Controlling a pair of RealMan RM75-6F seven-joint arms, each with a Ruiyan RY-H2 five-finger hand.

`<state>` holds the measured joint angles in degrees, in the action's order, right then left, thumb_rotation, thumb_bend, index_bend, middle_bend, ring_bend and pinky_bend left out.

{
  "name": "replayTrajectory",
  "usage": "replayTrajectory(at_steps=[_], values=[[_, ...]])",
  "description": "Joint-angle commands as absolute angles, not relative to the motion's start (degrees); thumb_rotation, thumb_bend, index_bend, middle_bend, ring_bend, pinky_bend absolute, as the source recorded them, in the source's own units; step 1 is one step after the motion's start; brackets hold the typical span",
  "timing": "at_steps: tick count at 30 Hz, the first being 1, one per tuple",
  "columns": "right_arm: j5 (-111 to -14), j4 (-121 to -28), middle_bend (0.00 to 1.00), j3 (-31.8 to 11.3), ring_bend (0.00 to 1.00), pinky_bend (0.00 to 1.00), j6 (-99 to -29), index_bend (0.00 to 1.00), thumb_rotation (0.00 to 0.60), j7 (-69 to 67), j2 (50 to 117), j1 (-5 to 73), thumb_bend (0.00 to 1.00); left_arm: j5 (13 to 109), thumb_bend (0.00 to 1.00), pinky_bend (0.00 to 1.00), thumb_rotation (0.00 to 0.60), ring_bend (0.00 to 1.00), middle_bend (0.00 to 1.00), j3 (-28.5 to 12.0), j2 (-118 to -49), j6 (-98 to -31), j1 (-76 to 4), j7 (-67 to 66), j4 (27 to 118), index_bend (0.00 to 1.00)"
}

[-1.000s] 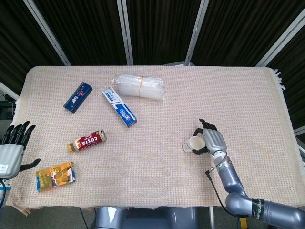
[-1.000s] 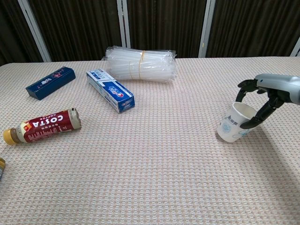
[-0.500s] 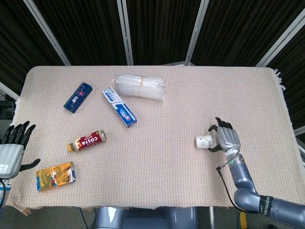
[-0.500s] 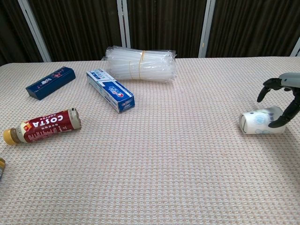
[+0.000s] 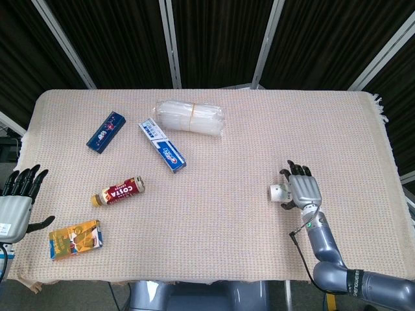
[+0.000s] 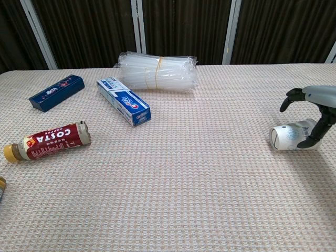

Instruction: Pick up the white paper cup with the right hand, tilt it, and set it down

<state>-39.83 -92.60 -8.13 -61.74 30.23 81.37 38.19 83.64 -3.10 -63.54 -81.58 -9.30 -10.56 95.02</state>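
Resting off table's left edge, left hand (image 5: pixel 15 204) holding nothing, fingers spread apart. Orange packet (image 5: pixel 74 238) lying near it on woven table cloth (image 5: pixel 227 214). Brown Costa bottle (image 6: pixel 47 140) lying on its side. Dark blue box (image 6: pixel 56 92) sitting further back. Toothpaste box (image 6: pixel 124 101) lying slanted, just in front of clear plastic bundle (image 6: pixel 157 71). White paper cup (image 6: pixel 293 136) lying on its side at right, closed base facing left. Right hand (image 5: pixel 303 192) sitting over cup, fingers curling around it; firm hold or just touching, cannot tell.
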Motion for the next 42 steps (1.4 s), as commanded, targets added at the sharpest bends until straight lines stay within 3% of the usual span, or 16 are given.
replayTrajectory(at_steps=[1, 15, 34, 37, 42], values=[[-43.6, -89.7, 0.0, -7.0, 0.0, 0.0, -65.1, 0.3, 0.6, 31.8, 84.8, 38.1, 0.14, 83.6, 0.0, 0.0, 0.6, 0.0, 0.0, -3.1, -63.5, -81.6, -9.3, -10.5, 95.0, 0.0], [-45.8, -82.8, 0.04, -5.9, 0.0, 0.0, -66.4, 0.36, 0.6, 36.6, 91.1, 37.9, 0.15, 83.8, 0.0, 0.0, 0.6, 0.0, 0.0, -3.0, -63.5, -81.5, -9.4, -10.2, 94.8, 0.0], [-47.5, -83.1, 0.11, -7.9, 0.0, 0.0, -67.4, 0.49, 0.6, 36.9, 92.0, 36.9, 0.21, 83.8, 0.0, 0.0, 0.6, 0.0, 0.0, -3.0, -63.5, -81.5, -9.4, -10.3, 94.8, 0.0], [-48.2, -84.2, 0.12, -9.9, 0.0, 0.0, -67.4, 0.49, 0.6, 33.1, 91.8, 36.4, 0.21, 83.8, 0.0, 0.0, 0.6, 0.0, 0.0, -3.0, -63.5, -81.5, -9.4, -10.3, 94.8, 0.0], [-48.5, -87.7, 0.12, -17.2, 0.0, 0.0, -67.0, 0.49, 0.6, 17.5, 92.1, 34.4, 0.19, 83.8, 0.0, 0.0, 0.6, 0.0, 0.0, -3.0, -63.5, -81.5, -9.4, -10.3, 94.9, 0.0]])
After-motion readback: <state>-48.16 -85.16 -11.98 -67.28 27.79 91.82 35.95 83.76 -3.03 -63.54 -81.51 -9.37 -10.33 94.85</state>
